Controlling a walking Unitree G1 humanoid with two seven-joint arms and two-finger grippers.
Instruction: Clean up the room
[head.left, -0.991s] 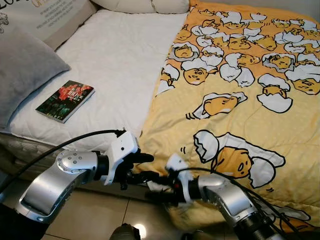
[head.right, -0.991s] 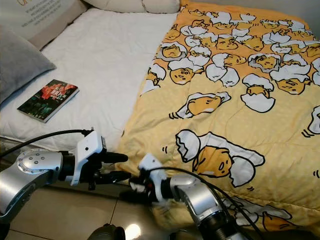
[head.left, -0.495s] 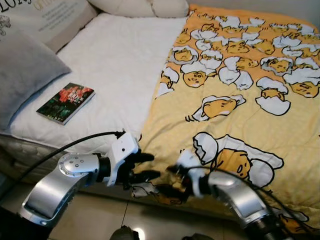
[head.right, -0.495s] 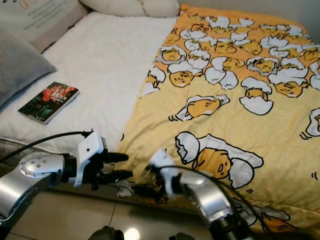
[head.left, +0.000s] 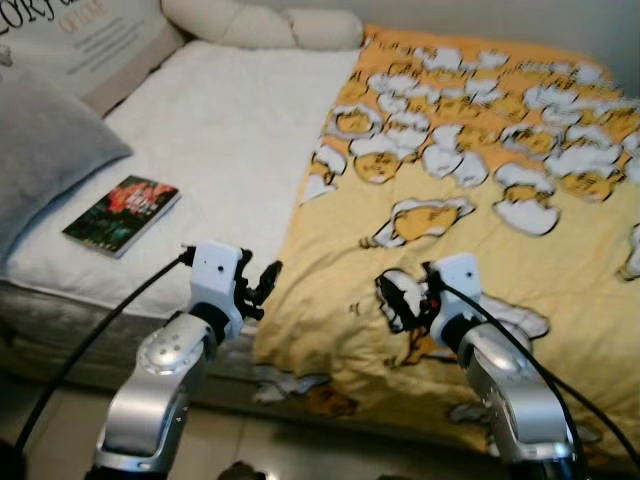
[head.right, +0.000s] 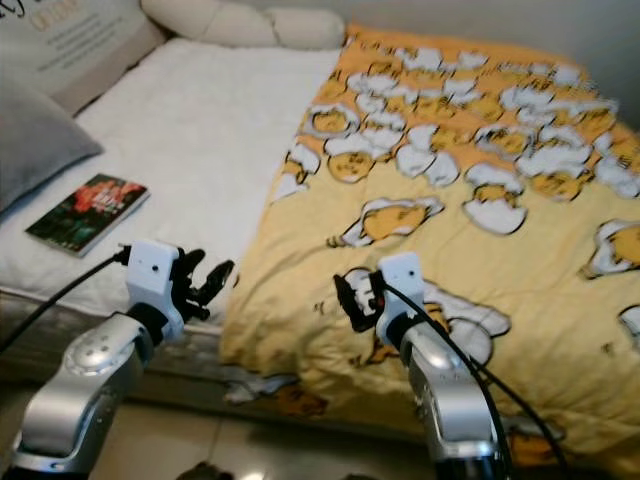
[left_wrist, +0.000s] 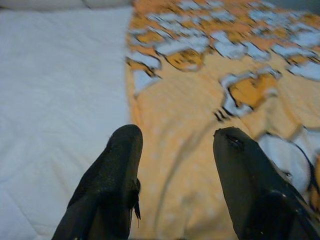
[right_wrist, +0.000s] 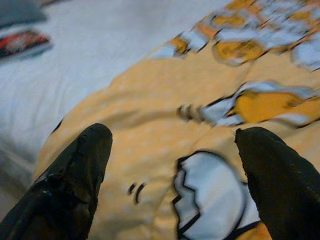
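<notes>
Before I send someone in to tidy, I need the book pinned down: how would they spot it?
Start at the bed's bare white quilted sheet, left of the yellow egg-cartoon blanket. Near its front left edge, beside the grey pillow, lies the thin dark paperback book with a red cover picture, the only flat, hard thing there.

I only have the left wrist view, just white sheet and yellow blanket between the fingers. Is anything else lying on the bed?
Observer: Yes, a dark paperback book with a red cover picture lies flat on the white sheet, off to the robot's left.
Operator: Anything touching it?
Observer: No. A grey pillow lies beside it, with sheet showing between them.
Operator: Where's the right gripper?
Observer: The right gripper hovers open over the yellow egg-print blanket, holding nothing.
</notes>
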